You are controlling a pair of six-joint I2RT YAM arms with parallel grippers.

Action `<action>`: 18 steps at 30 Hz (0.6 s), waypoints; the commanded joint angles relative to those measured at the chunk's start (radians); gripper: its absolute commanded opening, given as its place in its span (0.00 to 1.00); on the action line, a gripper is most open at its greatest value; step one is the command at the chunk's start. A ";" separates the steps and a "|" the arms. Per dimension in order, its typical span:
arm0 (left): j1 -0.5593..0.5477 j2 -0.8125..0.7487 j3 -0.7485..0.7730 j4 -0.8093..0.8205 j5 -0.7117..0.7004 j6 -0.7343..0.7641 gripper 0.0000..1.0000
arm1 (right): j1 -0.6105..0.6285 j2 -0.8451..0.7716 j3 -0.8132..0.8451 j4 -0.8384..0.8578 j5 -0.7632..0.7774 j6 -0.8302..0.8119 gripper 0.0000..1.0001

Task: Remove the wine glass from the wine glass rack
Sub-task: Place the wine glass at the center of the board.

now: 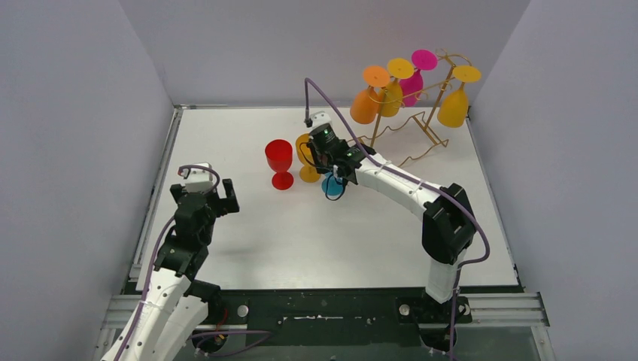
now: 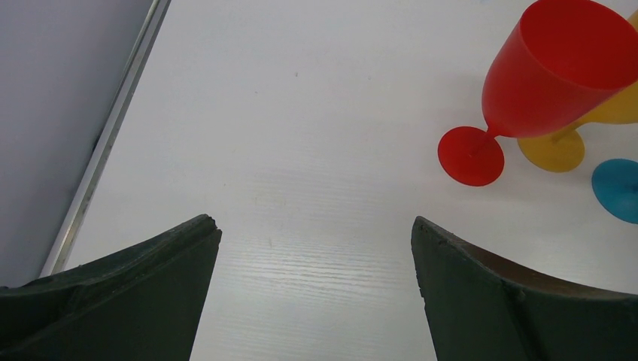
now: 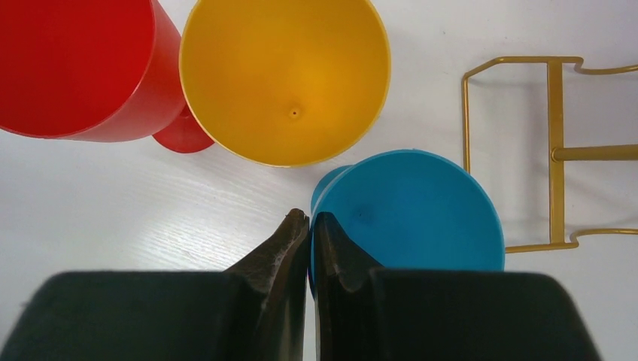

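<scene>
Together, upright, red glass (image 3: 75, 68), yel. glass (image 3: 286, 75), blue glass (image 3: 414, 210)

From above and behind the bases I see the whole table (image 1: 248, 248). Both wrist cameras look steeply down, close in; all three views share the blue wine glass (image 1: 332, 186).

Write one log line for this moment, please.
left gripper: open, empty | right gripper: shut on blue glass rim | rack: four glasses hanging

White links (image 1: 399, 188), black joints (image 1: 448, 226) — purple cables (image 1: 306, 98)
</scene>
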 commanded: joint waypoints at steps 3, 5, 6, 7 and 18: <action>0.005 0.000 0.018 0.021 0.005 0.014 0.97 | -0.007 0.025 0.059 -0.016 -0.010 -0.017 0.09; 0.005 0.001 0.015 0.024 0.011 0.016 0.97 | -0.006 0.030 0.075 -0.037 -0.016 -0.026 0.17; 0.005 0.002 0.015 0.026 0.014 0.017 0.97 | -0.007 0.031 0.082 -0.047 -0.019 -0.030 0.21; 0.005 0.004 0.015 0.026 0.015 0.018 0.97 | -0.007 0.029 0.087 -0.058 -0.023 -0.034 0.24; 0.004 0.010 0.015 0.028 0.019 0.020 0.97 | -0.007 -0.051 0.149 -0.088 -0.042 -0.063 0.42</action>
